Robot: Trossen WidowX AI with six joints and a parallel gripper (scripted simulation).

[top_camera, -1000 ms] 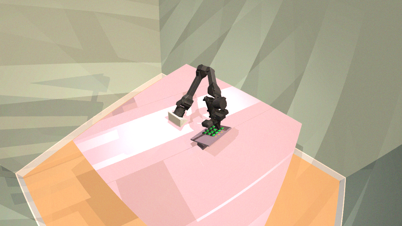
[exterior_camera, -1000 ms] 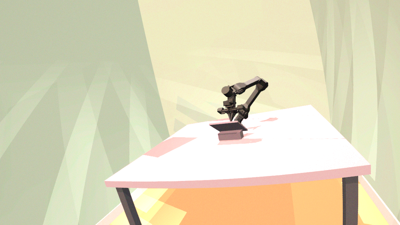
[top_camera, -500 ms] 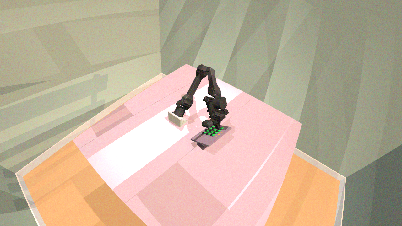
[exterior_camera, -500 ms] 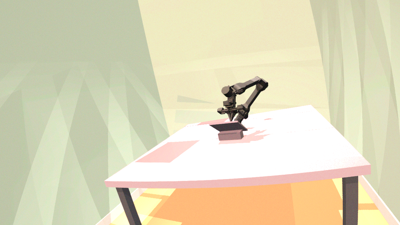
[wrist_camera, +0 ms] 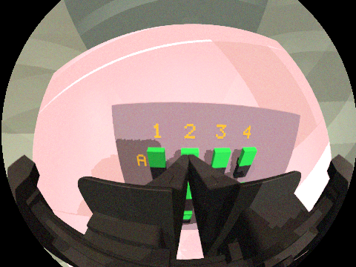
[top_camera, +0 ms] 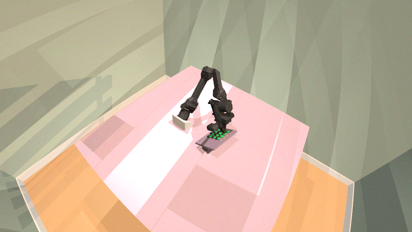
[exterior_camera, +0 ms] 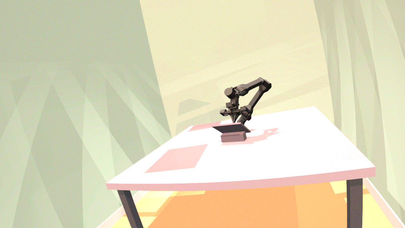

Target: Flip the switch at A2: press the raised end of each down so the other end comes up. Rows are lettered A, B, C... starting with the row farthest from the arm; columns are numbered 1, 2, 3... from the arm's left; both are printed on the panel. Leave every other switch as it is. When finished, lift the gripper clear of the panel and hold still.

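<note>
The tilted purple-grey panel (top_camera: 208, 143) (wrist_camera: 204, 115) carries rows of green and black rocker switches. In the wrist view the A2 switch (wrist_camera: 190, 151) shows only its green far end below the printed 2; my fingertips cover the rest of it. The A1 switch (wrist_camera: 156, 157), A3 switch (wrist_camera: 221, 158) and A4 switch (wrist_camera: 248, 156) show green far ends with black nearer ends. My gripper (wrist_camera: 188, 159) (top_camera: 224, 132) (exterior_camera: 233, 122) is shut and empty, its tips together over A2, at or just above it. Whether the tips touch the switch I cannot tell.
More switches of the lower rows lie below the fingers, mostly hidden. The panel rests on a block-shaped stand (exterior_camera: 233, 137) on the pink-white table (exterior_camera: 254, 170). The arm's pale base (top_camera: 180, 122) stands behind the panel.
</note>
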